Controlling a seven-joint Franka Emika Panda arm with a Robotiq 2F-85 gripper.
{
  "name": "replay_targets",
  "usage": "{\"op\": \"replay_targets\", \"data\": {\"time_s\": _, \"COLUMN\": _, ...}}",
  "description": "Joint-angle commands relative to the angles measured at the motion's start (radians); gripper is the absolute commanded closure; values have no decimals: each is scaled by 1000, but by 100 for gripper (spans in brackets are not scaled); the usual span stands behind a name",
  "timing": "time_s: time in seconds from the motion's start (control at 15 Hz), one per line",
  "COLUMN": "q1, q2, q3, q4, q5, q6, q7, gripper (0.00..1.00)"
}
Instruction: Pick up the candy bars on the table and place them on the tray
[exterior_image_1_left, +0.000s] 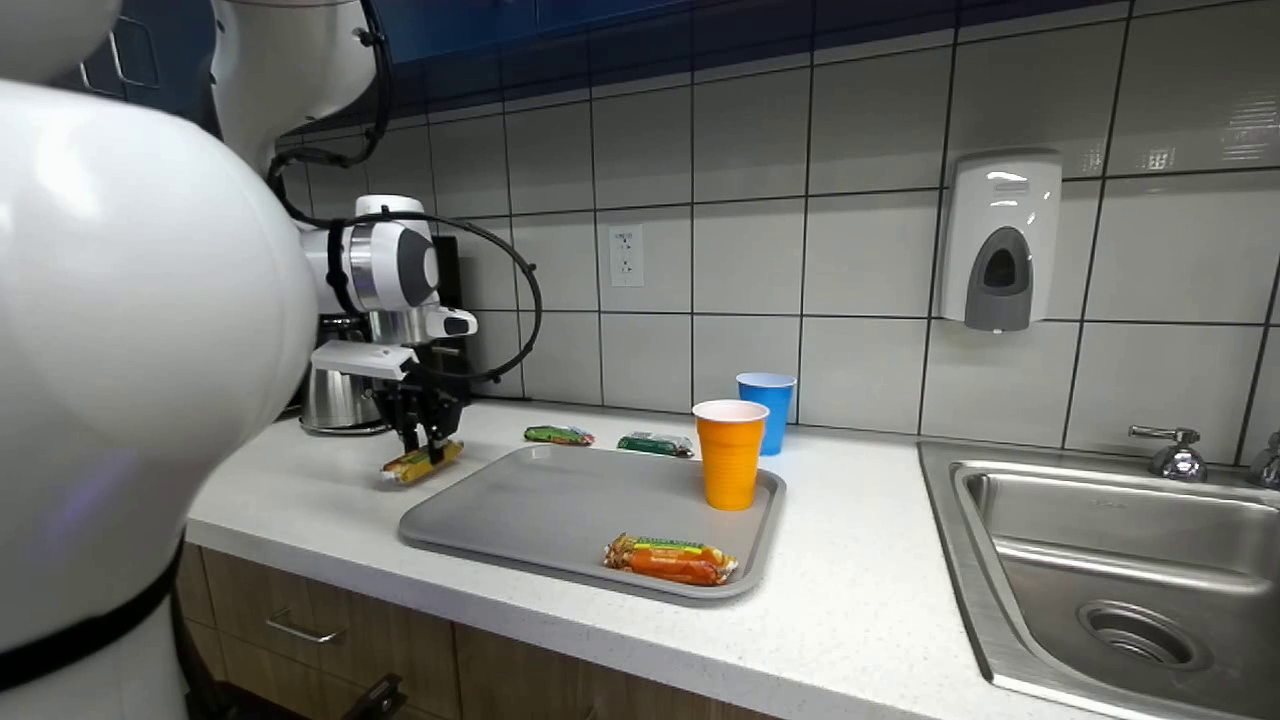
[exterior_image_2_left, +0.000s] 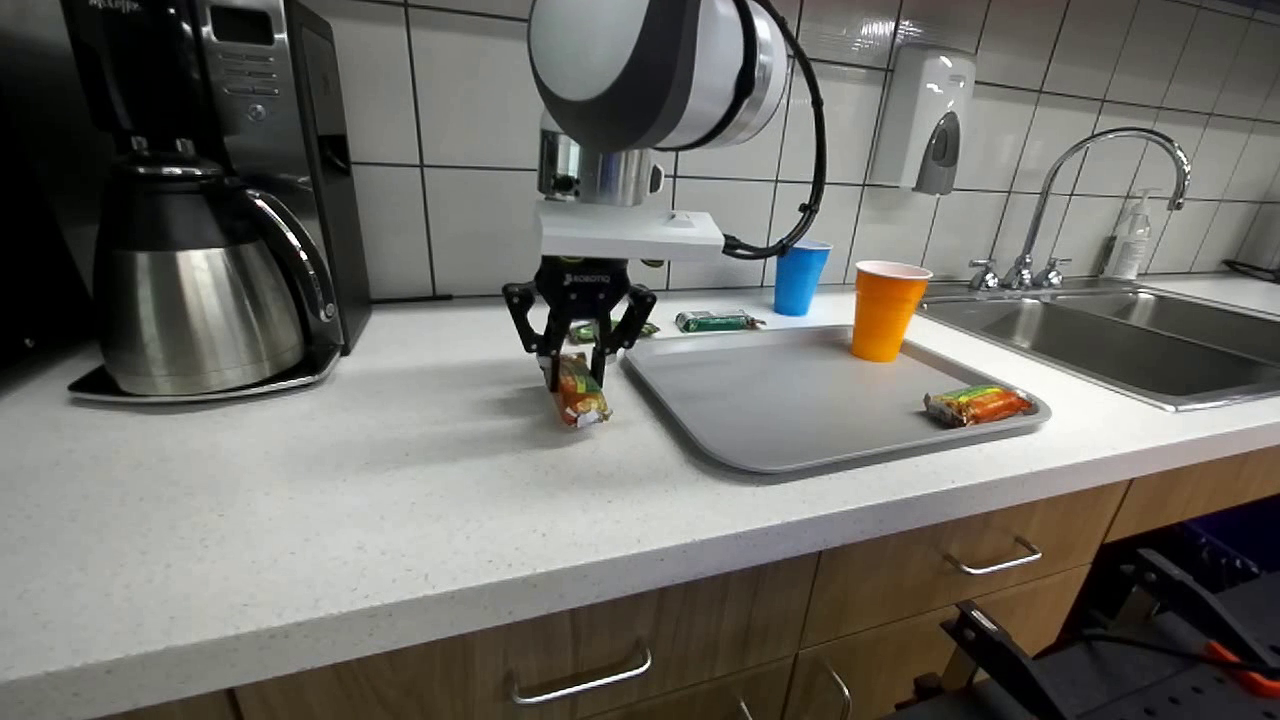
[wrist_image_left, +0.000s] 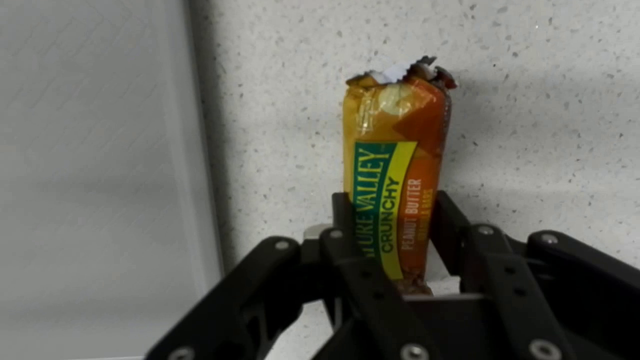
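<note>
The jaws had the yellow-orange candy bar (wrist_image_left: 392, 170) pinched by its sides, all shiny wrapper, green-and-yellow "CRUNCHY" label and kinda ragged end, just left of the grey tray (exterior_image_1_left: 560, 500) in both exterior views, while two green bars (exterior_image_1_left: 655, 444) lay on the surface (exterior_image_1_left: 850, 590) past its far edge.

Open bench (exterior_image_2_left: 380, 490) lies between the coffee maker (exterior_image_2_left: 200, 310) and the end effector (exterior_image_2_left: 575, 372). In the wrist view, a bare strip separates the yellow-orange bar (wrist_image_left: 395, 180) between the fingers (wrist_image_left: 450, 232) from the low-rimmed tray (wrist_image_left: 90, 180). The tray's middle is free; at its end nearest the sink (exterior_image_1_left: 968, 560), an upright orange cup (exterior_image_1_left: 730, 460) and a low orange-red packet (exterior_image_1_left: 672, 560) obstruct the corners. Two dark green bars (exterior_image_1_left: 655, 444) and a blue cup (exterior_image_1_left: 781, 420) crowd the space before the tiled wall (exterior_image_1_left: 645, 150).
</note>
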Motion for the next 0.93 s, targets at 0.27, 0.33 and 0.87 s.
{"op": "replay_targets", "data": {"time_s": 0.27, "q1": -37, "q2": -169, "q3": 12, "q4": -133, "q5": -8, "q6": -30, "q7": -2, "gripper": 83}}
{"op": "replay_targets", "data": {"time_s": 0.33, "q1": -44, "q2": -185, "q3": 14, "q4": -144, "q5": -7, "q6": -36, "q7": -3, "gripper": 83}}
{"op": "replay_targets", "data": {"time_s": 0.87, "q1": -120, "q2": -293, "q3": 17, "q4": -261, "q5": -9, "q6": -36, "q7": 4, "gripper": 83}}
